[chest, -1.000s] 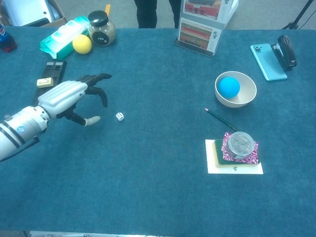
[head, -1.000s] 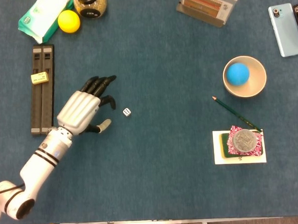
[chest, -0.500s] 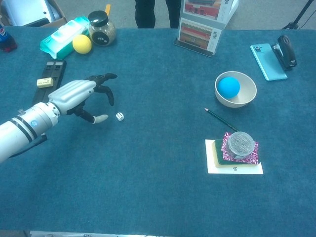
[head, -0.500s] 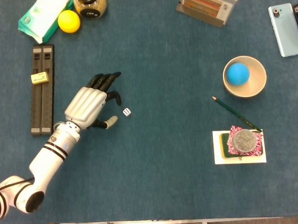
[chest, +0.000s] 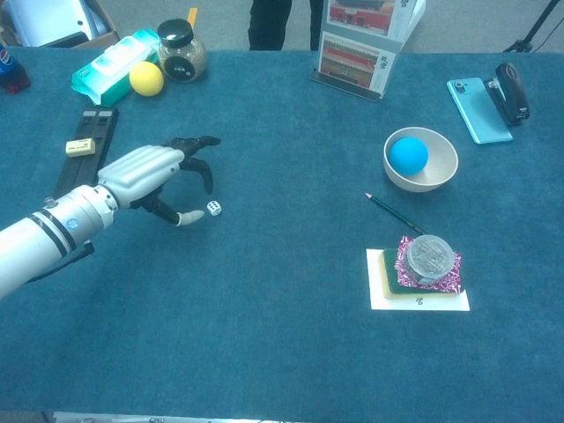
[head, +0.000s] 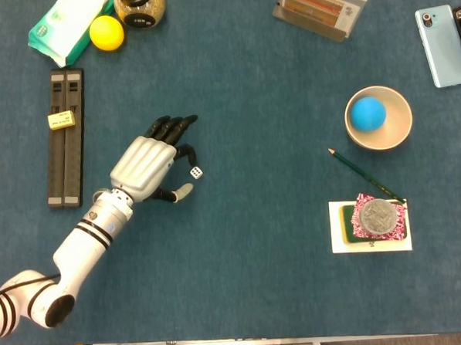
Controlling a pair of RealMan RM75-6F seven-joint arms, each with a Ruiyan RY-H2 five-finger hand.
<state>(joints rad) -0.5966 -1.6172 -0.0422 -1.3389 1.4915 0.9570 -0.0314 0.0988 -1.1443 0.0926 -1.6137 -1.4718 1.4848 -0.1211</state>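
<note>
The left hand [head: 147, 167], fingers spread and empty, hovers beside the die [head: 196, 173], near the black bars [head: 65, 135].

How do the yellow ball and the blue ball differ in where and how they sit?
The yellow ball lies on the table against a green wipes pack; the blue ball sits inside a cream bowl. The yellow ball is nearer the left hand, the blue one far off. Both are plain, round and untouched.
</note>
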